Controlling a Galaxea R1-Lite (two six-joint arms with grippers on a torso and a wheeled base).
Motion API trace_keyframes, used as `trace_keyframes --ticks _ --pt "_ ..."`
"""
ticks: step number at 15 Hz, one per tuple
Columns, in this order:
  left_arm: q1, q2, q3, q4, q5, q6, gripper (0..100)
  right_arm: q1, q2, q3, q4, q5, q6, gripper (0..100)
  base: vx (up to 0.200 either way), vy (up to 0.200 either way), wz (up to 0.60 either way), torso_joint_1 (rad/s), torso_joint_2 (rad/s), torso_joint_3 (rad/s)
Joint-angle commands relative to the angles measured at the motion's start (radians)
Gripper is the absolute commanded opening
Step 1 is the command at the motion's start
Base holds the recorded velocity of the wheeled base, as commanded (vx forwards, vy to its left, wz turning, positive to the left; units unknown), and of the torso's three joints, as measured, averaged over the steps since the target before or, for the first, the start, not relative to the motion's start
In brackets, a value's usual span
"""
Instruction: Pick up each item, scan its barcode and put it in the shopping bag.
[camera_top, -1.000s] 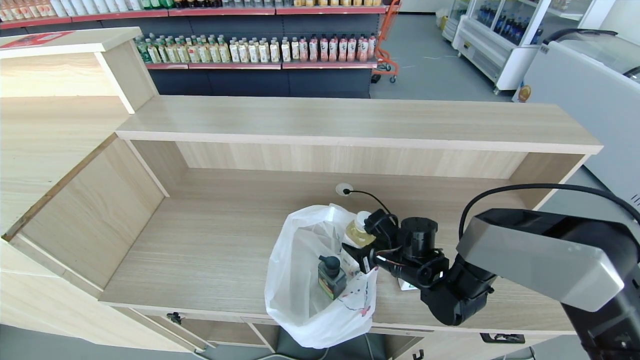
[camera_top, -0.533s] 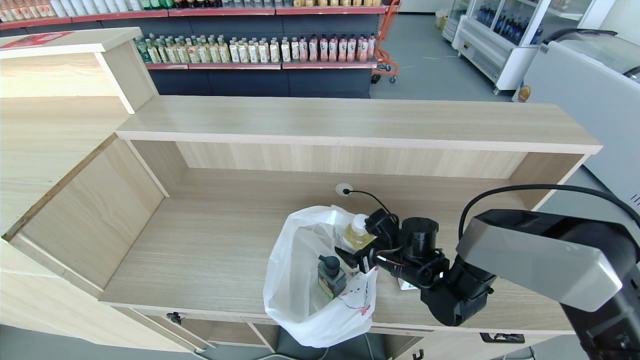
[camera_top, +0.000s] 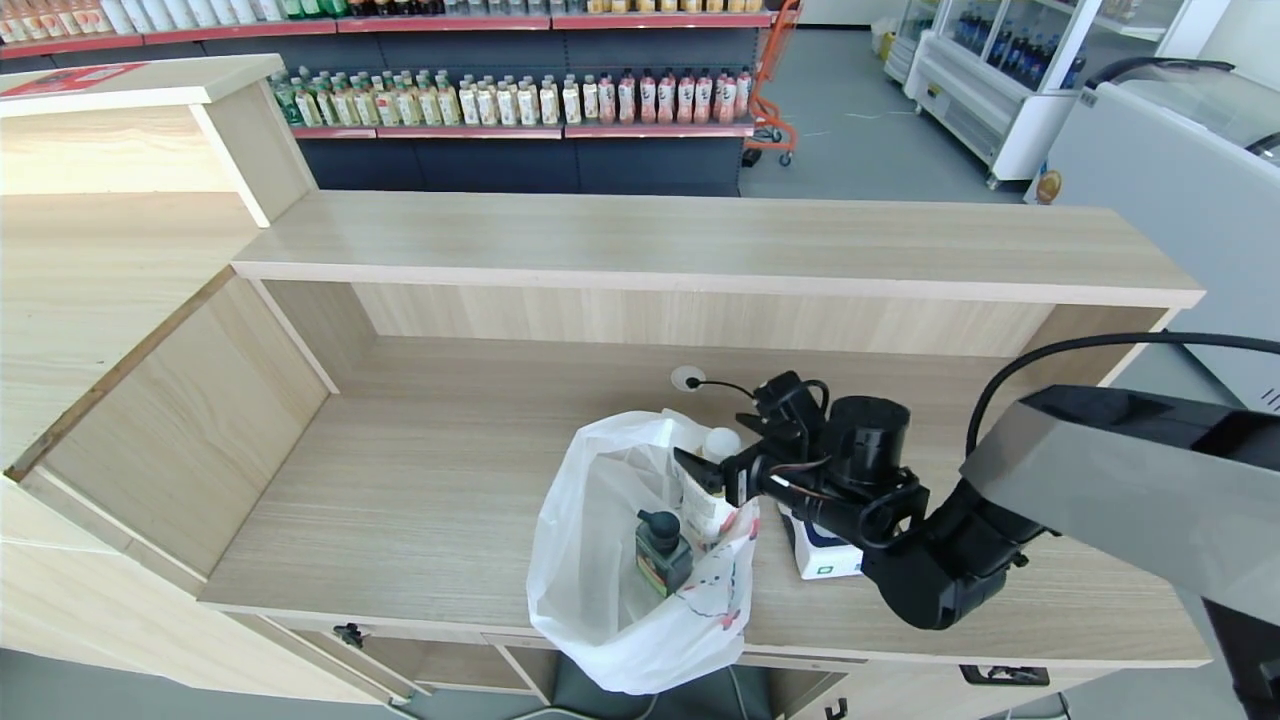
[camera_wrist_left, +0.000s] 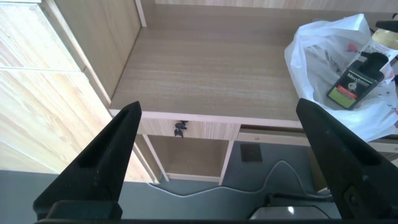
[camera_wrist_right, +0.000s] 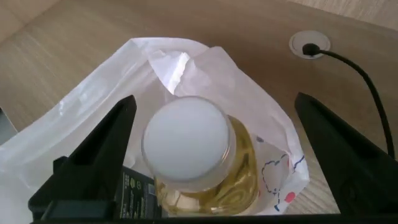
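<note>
White plastic shopping bag (camera_top: 600, 600) sits open at the front edge of your wooden counter (camera_top: 420, 500), its lower part hanging over the edge. Two items stand inside it: a dark bottle (camera_top: 662, 553) with a black pump top, and next to it a bottle of yellow liquid (camera_top: 706, 492). Your right claw (camera_top: 714, 464) hovers over the bag's mouth with its jaws spread wide. The right wrist view looks straight down on the bottle's white cap (camera_wrist_right: 186, 146), with one finger on either side and neither touching it, so this claw grips nothing. Your left claw (camera_wrist_left: 217, 109) hangs out past the counter's front edge, well apart from the bag, with its jaws wide apart and empty.

Judging by this, both bottles are bagged and the yellow one looks let go. Whether either barcode was scanned cannot be read from the scene.

Just beside the bag, on its right, a white box (camera_top: 822, 548) with a blue top rests on the counter, partly hidden under your right arm. You cannot tell whether it is the scanner or an item waiting its turn; if an item, it is what remains. The yellow bottle's lower half is behind the bag's wall, so whether it stands on the bottom or leans on the plastic cannot be made out
</note>
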Motion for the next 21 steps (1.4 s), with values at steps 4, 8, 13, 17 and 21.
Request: trace_keyframes --ticks 4,8,13,17,21 --pt "0.0 0.0 0.0 0.001 0.0 -0.008 100 -0.031 -0.365 0.035 0.17 -0.01 0.113 100 0.0 0.0 0.0 0.0 0.0 0.0" --pt "0.0 0.0 0.0 0.001 0.0 -0.008 100 -0.208 -0.821 0.205 0.611 -0.156 0.052 100 0.0 0.0 0.0 0.0 0.0 0.0" --pt "0.0 0.0 0.0 0.001 0.0 -0.008 100 -0.295 -1.431 0.435 1.169 -0.417 0.021 100 0.0 0.0 0.0 0.0 0.0 0.0" --pt "0.0 0.0 0.0 0.001 0.0 -0.008 100 -0.347 -1.629 0.543 1.258 -0.464 0.032 100 0.0 0.0 0.0 0.0 0.0 0.0" --pt "0.0 0.0 0.0 0.001 0.0 -0.008 100 -0.413 -1.931 0.779 1.269 -0.371 -0.009 100 0.0 0.0 0.0 0.0 0.0 0.0"
